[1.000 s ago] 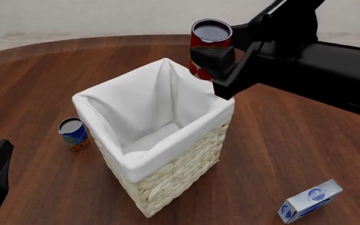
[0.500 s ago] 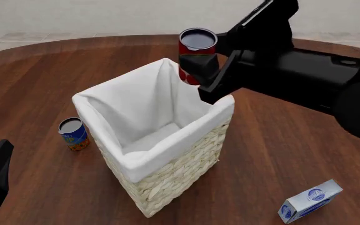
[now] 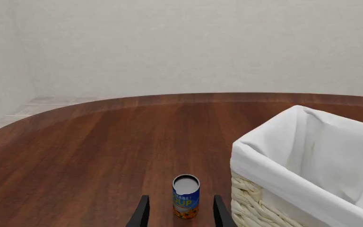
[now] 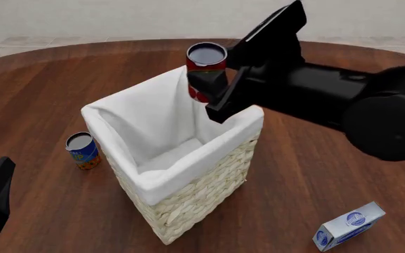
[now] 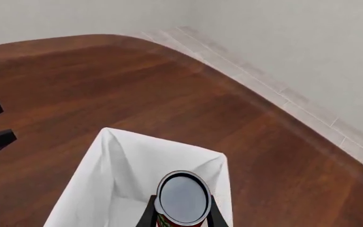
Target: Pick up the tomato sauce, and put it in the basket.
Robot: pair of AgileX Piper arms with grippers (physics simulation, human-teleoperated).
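above the basket point(image 4: 188, 174), the right gripper point(image 4: 213, 87) is gripping the tomato sauce point(image 4: 206, 66), with its fingers closed on the can's sides. the can is standing upright in the air with its grey top facing up, over the far corner of the basket's white liner and not touching it. directly beneath the right gripper, the basket is standing on the bench point(image 4: 315, 158), its liner folded over the rim. in the right wrist view, the tomato sauce point(image 5: 183, 198) is sitting between the two fingers, with the basket point(image 5: 106, 189) opening below it. far from the right gripper, the left gripper point(image 3: 180, 218) is hanging low over the bench with its fingers spread apart and holding nothing. just ahead of the left gripper, a blue-and-orange can point(image 3: 186, 196) is standing upright on the bench, beside the basket's wall. behind and below the right gripper, a blue-and-white carton point(image 4: 348, 225) is lying on the bench.
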